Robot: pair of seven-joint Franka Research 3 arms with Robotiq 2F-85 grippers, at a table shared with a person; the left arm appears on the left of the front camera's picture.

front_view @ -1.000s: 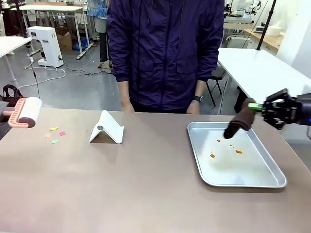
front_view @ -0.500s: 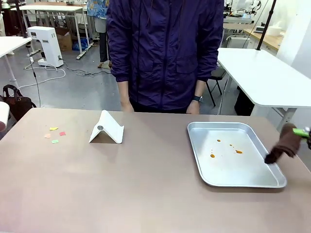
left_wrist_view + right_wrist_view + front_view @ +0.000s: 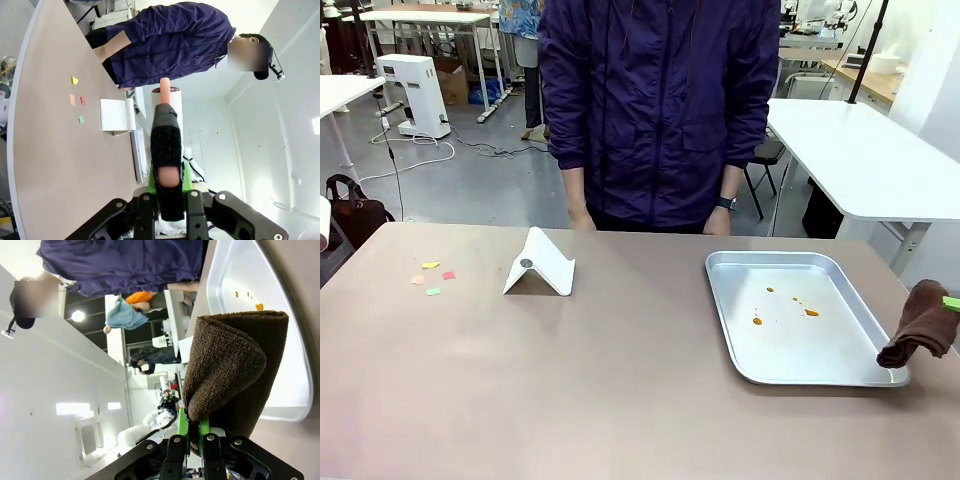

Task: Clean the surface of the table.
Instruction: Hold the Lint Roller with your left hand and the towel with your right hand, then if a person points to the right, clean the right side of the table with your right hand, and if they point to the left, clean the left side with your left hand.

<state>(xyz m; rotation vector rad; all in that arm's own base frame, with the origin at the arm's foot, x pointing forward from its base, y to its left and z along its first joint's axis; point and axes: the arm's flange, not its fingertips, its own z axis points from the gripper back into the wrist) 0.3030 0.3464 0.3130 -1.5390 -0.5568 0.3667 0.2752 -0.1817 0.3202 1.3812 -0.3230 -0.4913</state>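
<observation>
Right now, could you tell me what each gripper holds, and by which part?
Right gripper pinches the brown cloth by one end; left gripper clamps the lint roller by its handle.

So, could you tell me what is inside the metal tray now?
A few small orange spots lie on the floor of the tray. The brown cloth hangs before its near right corner, hiding that bit of rim.

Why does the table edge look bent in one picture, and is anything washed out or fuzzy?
Left wrist view: the wide-angle lens bows the edge of the table into a curve, and the wall behind the lint roller is washed out white. Right wrist view: a lamp flares, yet the brown cloth shows a sharp weave. Front view: even light, straight edges, a soft sheen on the metal tray.
</observation>
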